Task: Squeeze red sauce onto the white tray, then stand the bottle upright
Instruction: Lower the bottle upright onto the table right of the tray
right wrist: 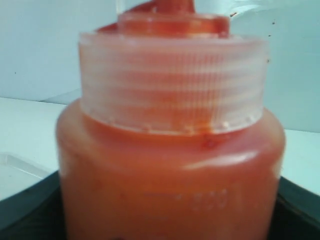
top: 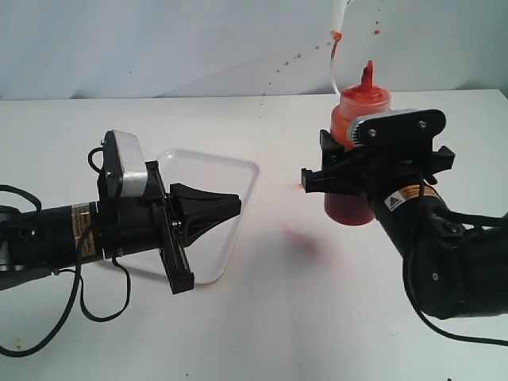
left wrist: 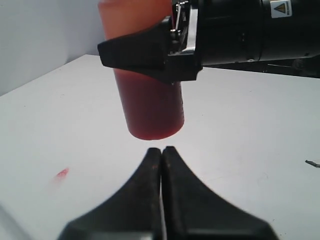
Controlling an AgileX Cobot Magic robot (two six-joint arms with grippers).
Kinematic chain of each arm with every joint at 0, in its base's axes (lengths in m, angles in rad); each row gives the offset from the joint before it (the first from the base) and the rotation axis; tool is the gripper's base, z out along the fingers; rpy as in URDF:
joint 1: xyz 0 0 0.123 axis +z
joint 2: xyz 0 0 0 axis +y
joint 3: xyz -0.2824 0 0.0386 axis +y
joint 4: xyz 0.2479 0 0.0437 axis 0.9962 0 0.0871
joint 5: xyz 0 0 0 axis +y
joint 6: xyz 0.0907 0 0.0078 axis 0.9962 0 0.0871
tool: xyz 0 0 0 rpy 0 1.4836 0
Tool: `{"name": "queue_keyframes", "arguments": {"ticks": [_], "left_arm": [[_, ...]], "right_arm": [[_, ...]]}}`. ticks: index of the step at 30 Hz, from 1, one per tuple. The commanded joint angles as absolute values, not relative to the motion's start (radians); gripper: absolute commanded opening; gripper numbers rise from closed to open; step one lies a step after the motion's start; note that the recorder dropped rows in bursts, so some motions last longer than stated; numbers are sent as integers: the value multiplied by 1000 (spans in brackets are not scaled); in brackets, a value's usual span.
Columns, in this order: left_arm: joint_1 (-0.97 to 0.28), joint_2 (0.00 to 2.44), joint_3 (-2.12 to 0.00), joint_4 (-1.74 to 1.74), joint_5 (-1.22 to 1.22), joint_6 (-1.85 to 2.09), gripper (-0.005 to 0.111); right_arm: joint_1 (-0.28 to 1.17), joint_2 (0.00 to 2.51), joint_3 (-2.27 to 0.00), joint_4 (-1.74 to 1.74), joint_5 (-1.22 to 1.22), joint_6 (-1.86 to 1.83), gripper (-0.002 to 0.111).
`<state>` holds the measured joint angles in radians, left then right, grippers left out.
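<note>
Where the white worktop [top: 262,317] spreads under both arms, the white tray [top: 214,171] lies left of centre, flat, its near part hidden behind the left arm; the part that shows is plain white plastic. The bottle [top: 361,107] [left wrist: 150,110] [right wrist: 170,175] is held upright on the right, well apart from the tray, with its pointed nozzle [top: 367,75] up and a ribbed translucent collar [right wrist: 172,85] under it. Red sauce [top: 349,210] fills its darker lower part, and the upper wall is tinted orange. Its base hangs clear of the worktop. A faint pinkish smear [top: 302,238] [left wrist: 61,174] marks the worktop between tray and bottle.

The right arm reaches in low from the right, forearm rising toward the bottle, and the right tool [top: 325,163] is clamped across the bottle's middle, one black finger on each side. The left arm lies nearly level across the tray's near side, and the left tool [top: 226,208] [left wrist: 162,155] points toward the bottle with its two fingers pressed together, holding nothing. It hangs above the tray's right part, short of the bottle.
</note>
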<state>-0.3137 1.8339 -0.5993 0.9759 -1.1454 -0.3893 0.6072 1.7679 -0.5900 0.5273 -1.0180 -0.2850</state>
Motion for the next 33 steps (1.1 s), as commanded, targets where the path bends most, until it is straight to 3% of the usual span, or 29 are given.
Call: {"name": "queue_keyframes", "arguments": {"ticks": [1,14,33], "left_arm": [[-319,1829,-599,976,-1143,-383,0],[-319,1829,-599,976,-1143,-383,1],[-319,1829,-599,976,-1143,-381,1]], "right_arm": [[560,1752,-596,507,-1064,-291,0],[441,1944,-616,313,-1221,-157,0],[438,2086,-770,285,-1194,-166,0]]}}
